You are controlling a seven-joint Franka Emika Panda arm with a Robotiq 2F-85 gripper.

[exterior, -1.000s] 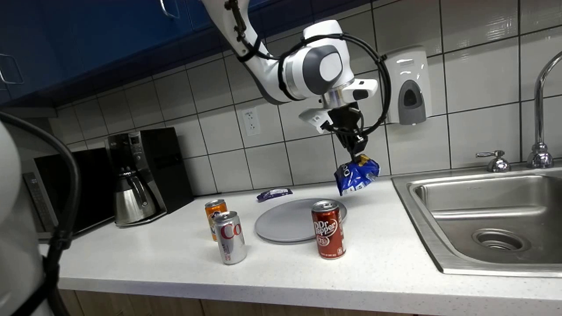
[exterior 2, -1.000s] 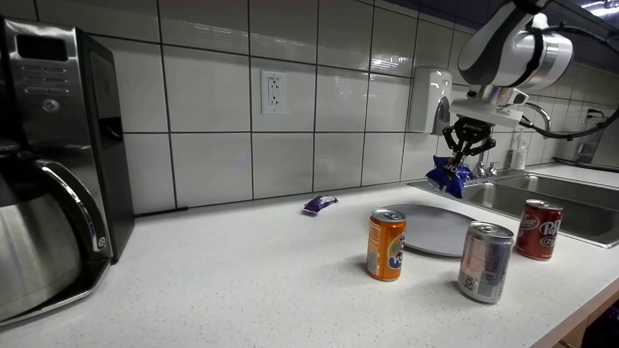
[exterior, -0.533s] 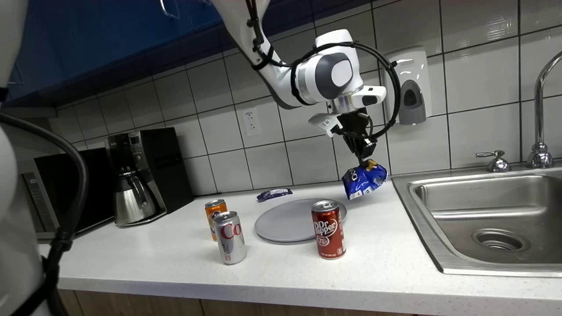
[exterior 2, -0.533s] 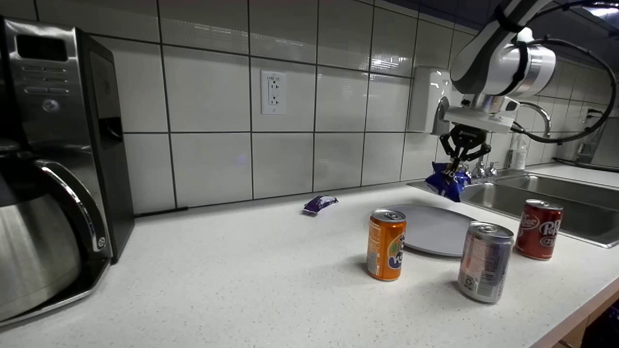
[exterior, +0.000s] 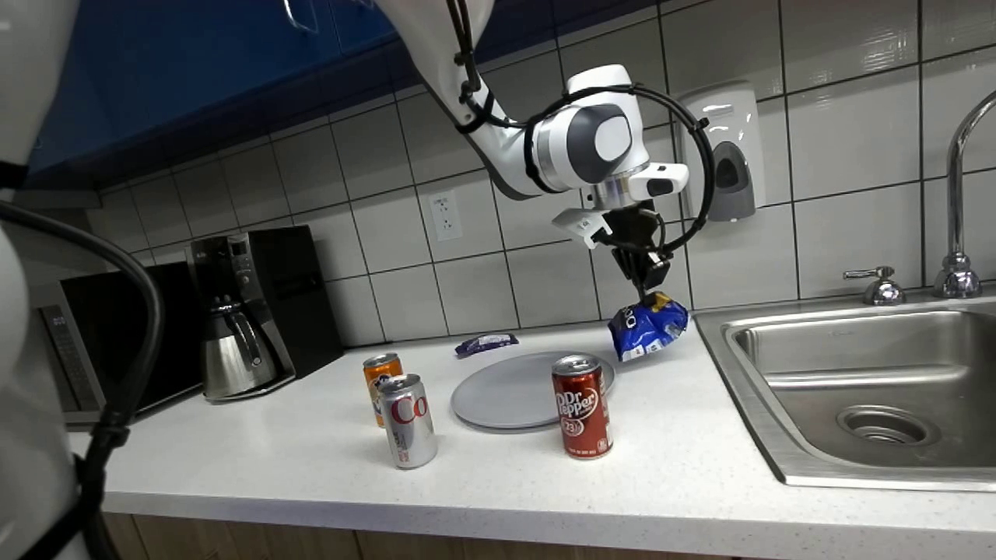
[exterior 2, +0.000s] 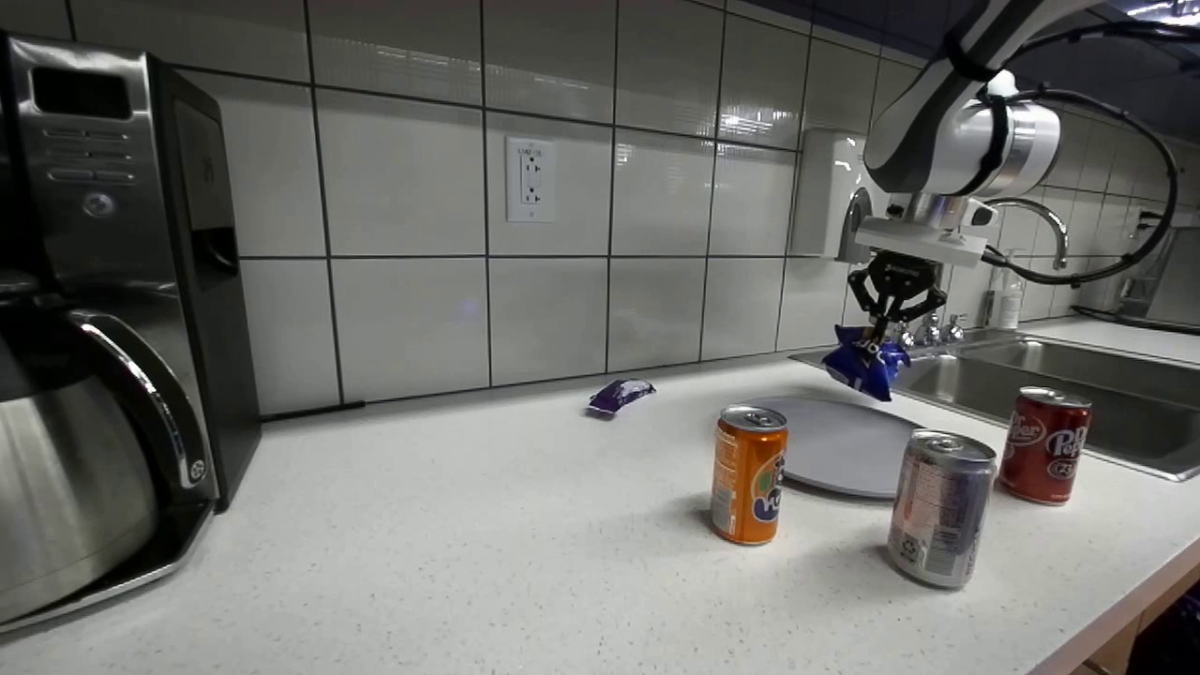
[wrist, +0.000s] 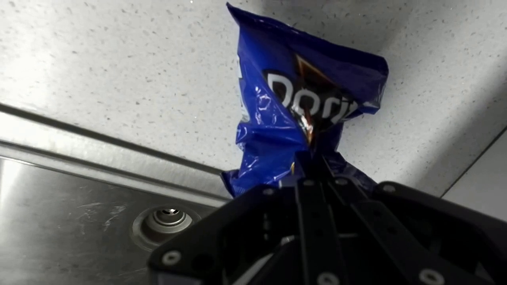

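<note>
White tiles [exterior: 475,288] and blue cupboards [exterior: 171,78] back a pale, speckled bench [exterior: 272,459] in an exterior view; the tool [exterior: 647,299], pointing downwards, has its fingers drawn together on a blue snack bag [exterior: 650,328], which hangs tilted above the bench, near the rim of a steel sink [exterior: 755,404]. To one side lies a round grey plate [exterior: 498,397]; a red Dr Pepper can [exterior: 583,416] stands upright in front of it, partly hiding it, and a silver can [exterior: 408,424] stands apart from both. A black coffee maker [exterior: 299,295] stands toward the left. In an exterior view, an orange can [exterior 2: 750,487] stands upright near the plate, and a small purple packet [exterior 2: 622,396] lies near the tiles; the bag is seen beyond the plate, raised off the bench surface, with a soap dispenser [exterior 2: 825,192] mounted on the tiles above and behind it. In the wrist view, the tool enters from the lower edge, its fingers nearly meeting, with a crumpled part of the bag pinched between them; the part printed with white lettering, of which "Dori" is legible, projects beyond the fingertips. Speckled bench shows underneath, and the sink, with its round drain [wrist: 168,223], occupies the lower left
</note>
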